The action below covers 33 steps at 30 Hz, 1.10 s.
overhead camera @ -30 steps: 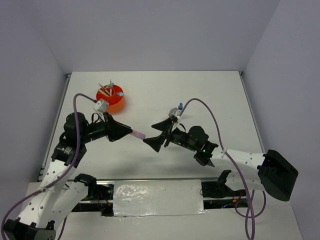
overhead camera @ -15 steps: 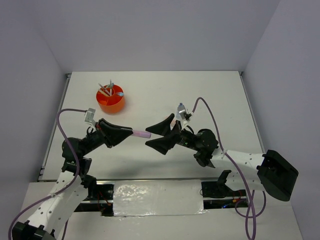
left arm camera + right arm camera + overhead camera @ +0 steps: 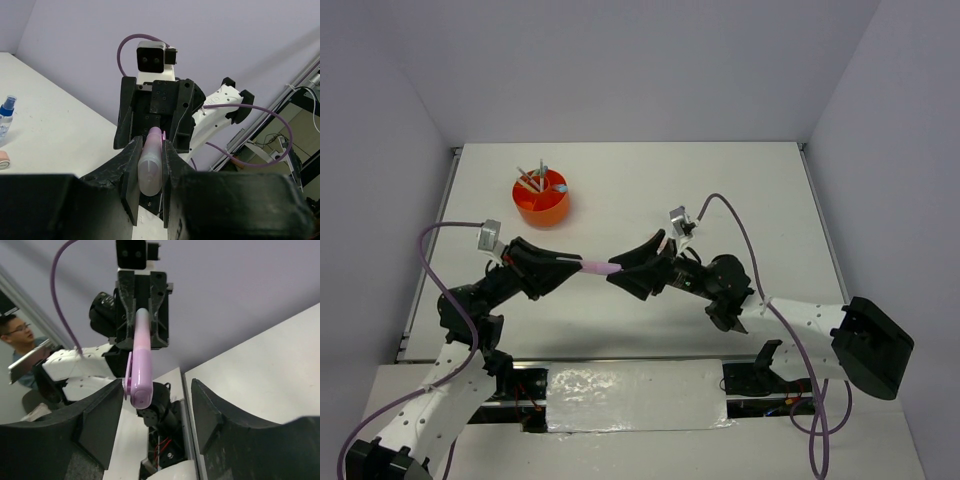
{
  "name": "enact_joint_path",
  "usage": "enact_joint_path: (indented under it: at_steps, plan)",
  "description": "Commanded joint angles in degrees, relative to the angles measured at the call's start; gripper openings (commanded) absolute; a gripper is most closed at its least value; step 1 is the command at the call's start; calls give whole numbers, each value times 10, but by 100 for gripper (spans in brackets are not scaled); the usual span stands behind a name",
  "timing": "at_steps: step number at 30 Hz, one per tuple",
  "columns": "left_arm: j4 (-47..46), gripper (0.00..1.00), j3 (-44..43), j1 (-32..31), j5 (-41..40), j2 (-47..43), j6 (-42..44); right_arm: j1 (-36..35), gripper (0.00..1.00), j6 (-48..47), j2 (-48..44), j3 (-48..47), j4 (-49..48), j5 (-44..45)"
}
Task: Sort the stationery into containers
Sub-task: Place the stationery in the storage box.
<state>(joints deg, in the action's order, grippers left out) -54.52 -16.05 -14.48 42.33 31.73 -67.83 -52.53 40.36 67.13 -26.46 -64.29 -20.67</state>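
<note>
At the far left I see the orange organizer (image 3: 546,212) on the table (image 3: 750,190), a few pens (image 3: 533,181) standing in it, well apart from both arms. My left gripper (image 3: 572,267) is clamped narrow on 1 pink-purple marker (image 3: 597,268), held roughly level above the table. The right gripper (image 3: 618,272) has its 2 fingers spread either side of the marker's free end, with gaps showing on both sides.
</note>
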Motion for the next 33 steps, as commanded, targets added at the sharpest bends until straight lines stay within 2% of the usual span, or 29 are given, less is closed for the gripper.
enact_joint_path:
  at_steps: [1, 5, 6, 8, 9, 12, 13, 14, 15, 16, 17, 18, 19, 20, 22, 23, 25, 26, 28, 30, 33]
  plan:
    - [-53, 0, -2, 2, 2, -3, -1, -4, 63, 15, 12, -29, -58, -47]
    - [-39, 0, -4, 2, 3, -4, 9, -6, 55, 22, 24, -44, -65, -64]
    - [-38, 0, -4, 2, 4, -3, 12, -6, 47, 22, 26, -48, -66, -66]
    - [-33, 0, -2, 2, 3, -8, 15, -7, 18, 24, 34, -52, -71, -68]
    - [-28, 0, -1, 2, 3, -10, 19, -6, 14, 25, 37, -53, -74, -67]
    - [-15, 0, 1, 2, 2, -10, 29, -6, 15, 22, 39, -60, -68, -74]
    - [-9, 0, 1, 2, 3, -9, 31, -6, 10, 17, 39, -61, -67, -75]
    - [-3, 0, 1, 1, 3, -8, 38, -7, 0, 14, 35, -63, -53, -70]
    - [11, 12, -6, 1, 0, -8, 45, -6, 0, 8, 34, -65, -41, -67]
    - [85, 29, -17, 1, -14, -9, 80, -6, 0, -10, 30, -71, 2, -61]
    - [157, 87, -34, 1, -33, -11, 109, -5, 0, -20, 22, -76, 31, -53]
    - [240, 99, -86, 2, -61, -16, 147, -4, 0, -33, 18, -81, 64, -32]
    - [407, 99, -116, 1, -96, -14, 219, 0, 0, -42, 14, -91, 124, -21]
    - [485, 99, -177, 2, -195, -11, 247, 6, 0, -59, 8, -98, 154, -12]
    - [619, 99, -240, 2, -317, 16, 306, 15, 0, -74, 7, -123, 245, 18]
    - [735, 99, -305, 2, -458, 51, 317, 23, 0, -84, 9, -135, 276, 36]
    - [833, 99, -363, 2, -591, 91, 325, 30, 0, -93, 19, -180, 358, 82]
    - [900, 99, -403, 2, -684, 126, 323, 36, 0, -107, 38, -201, 385, 98]
    - [936, 99, -428, 4, -716, 153, 338, 40, 0, -127, 88, -289, 493, 151]
    - [951, 99, -442, 4, -698, 171, 363, 47, 0, -163, 139, -367, 565, 175]
    - [942, 99, -435, 4, -689, 165, 428, 54, 0, -201, 242, -556, 657, 207]
